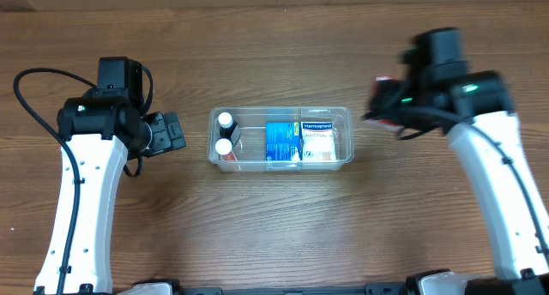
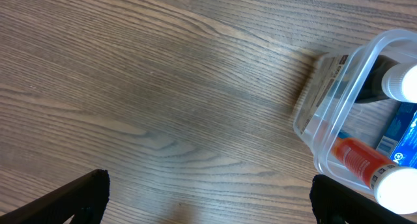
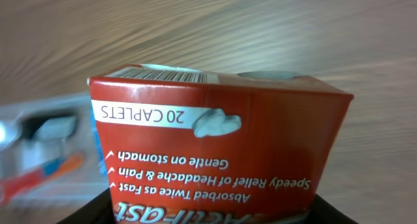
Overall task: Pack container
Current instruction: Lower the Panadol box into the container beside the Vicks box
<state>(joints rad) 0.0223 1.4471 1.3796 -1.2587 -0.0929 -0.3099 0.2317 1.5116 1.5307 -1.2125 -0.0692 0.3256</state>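
The clear plastic container (image 1: 342,115) sits mid-table and holds two white-capped bottles (image 1: 225,133), a blue box (image 1: 279,141) and a white box (image 1: 318,139). Its corner also shows in the left wrist view (image 2: 313,126), with a red tube (image 2: 355,157) inside. My right gripper (image 1: 383,102) is shut on a red caplet box (image 3: 221,152) and holds it above the table, right of the container. My left gripper (image 2: 208,201) is open and empty over bare table, just left of the container.
Wooden table (image 1: 274,218) all around. Black cable (image 1: 34,106) loops at the left arm. Arm bases stand at the front edge.
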